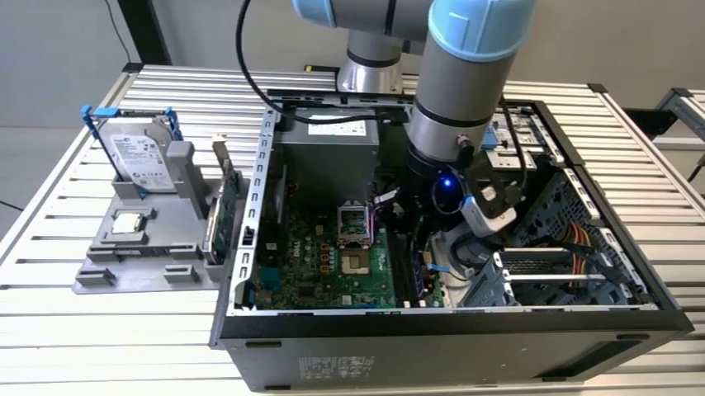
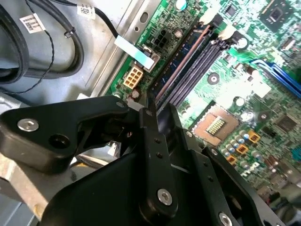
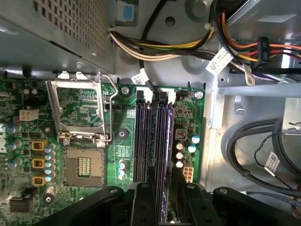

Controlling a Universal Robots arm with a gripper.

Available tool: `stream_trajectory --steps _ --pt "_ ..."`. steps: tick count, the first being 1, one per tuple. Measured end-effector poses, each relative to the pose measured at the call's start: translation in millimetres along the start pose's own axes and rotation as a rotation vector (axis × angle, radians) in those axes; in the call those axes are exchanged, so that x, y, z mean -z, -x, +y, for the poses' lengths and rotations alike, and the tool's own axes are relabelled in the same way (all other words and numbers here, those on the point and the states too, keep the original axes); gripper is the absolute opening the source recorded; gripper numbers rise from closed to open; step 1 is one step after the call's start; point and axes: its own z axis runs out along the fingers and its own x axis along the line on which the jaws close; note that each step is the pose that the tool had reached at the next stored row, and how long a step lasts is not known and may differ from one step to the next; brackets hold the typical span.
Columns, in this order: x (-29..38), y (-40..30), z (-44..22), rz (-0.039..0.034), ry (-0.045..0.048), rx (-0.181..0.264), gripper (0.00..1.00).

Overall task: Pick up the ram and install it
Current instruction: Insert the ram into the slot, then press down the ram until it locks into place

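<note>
Black claw (image 3: 162,197) open over ram (image 3: 163,141), stick standing in motherboard slot (image 3: 144,136)

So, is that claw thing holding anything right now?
Gripper: cannot be told; it sits over the long black motherboard slots.

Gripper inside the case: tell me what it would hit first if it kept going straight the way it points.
Most likely the ram, seated along a black memory slot on the motherboard. The gripper straddles that stick from above in both wrist views. Whether it already touches cannot be told; depth is unclear.
</note>
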Motion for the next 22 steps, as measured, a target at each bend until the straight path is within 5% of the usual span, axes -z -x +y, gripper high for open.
stream_trajectory --steps 5,10,11,22 --pt "15.5 0.3 -1.0 0.0063 0.0006 0.0 1.0" --pt "17.9 0.3 -1.1 0.0076 0.0015 0.0 1.0" --pt "18.0 0.3 -1.1 0.0076 0.0012 0.001 0.0" --pt "18.8 0.3 -1.2 0.0077 0.0011 0.0 0.0"
